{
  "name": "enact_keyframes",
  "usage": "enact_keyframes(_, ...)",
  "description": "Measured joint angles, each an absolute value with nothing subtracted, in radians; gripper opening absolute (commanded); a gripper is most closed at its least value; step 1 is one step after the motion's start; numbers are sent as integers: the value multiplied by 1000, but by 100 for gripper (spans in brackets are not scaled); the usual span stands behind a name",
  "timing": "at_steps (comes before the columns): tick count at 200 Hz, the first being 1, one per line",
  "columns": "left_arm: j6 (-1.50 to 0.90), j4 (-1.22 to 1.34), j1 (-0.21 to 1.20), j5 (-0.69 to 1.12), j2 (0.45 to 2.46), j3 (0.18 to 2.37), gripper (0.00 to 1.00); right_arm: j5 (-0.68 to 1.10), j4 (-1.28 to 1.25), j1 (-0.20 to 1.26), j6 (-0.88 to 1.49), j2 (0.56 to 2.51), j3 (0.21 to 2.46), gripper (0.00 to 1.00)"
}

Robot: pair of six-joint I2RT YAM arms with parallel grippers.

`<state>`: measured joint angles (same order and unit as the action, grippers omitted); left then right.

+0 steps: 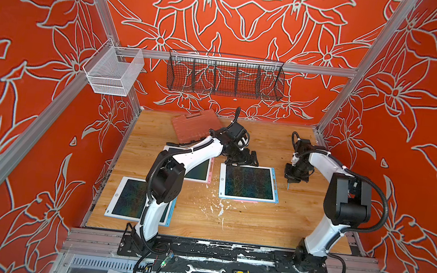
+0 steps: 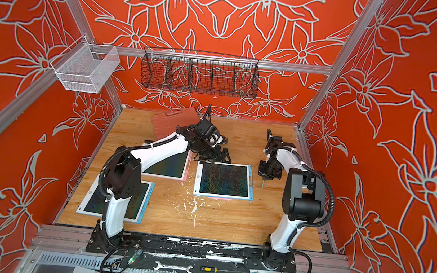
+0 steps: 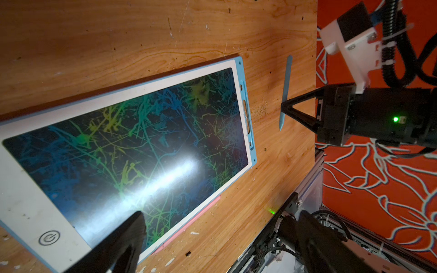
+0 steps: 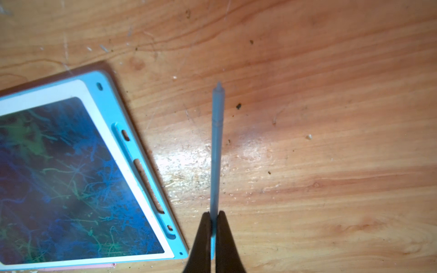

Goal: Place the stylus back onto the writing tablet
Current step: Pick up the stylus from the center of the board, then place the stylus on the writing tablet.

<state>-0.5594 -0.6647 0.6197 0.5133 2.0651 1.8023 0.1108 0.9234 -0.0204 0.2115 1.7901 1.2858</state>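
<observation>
My right gripper (image 4: 213,222) is shut on a thin light-blue stylus (image 4: 216,146). It holds the stylus above the bare wood just right of the blue-framed writing tablet (image 4: 59,177). In both top views the stylus tip (image 1: 288,185) (image 2: 263,183) pokes down out of the right gripper (image 1: 294,178), apart from the tablet (image 1: 248,183) (image 2: 225,180). The tablet's dark screen carries coloured scribbles, and an empty stylus slot (image 4: 142,170) runs along its right edge. My left gripper (image 3: 220,227) hangs open and empty over the tablet's far edge (image 1: 242,159).
Two more tablets lie under the left arm, one pink-edged (image 1: 200,171) and one blue-edged (image 1: 127,202). A red tool case (image 1: 193,126) sits at the back. A pink strip (image 3: 189,224) shows under the tablet's front edge. Wire baskets (image 1: 225,78) hang on the back rail.
</observation>
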Motion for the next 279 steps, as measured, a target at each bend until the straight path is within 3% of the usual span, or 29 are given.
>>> enact_keyframes(279, -607, -723, 620, 462, 2070, 1838, 98, 291, 918, 133, 184, 1722, 1306, 0)
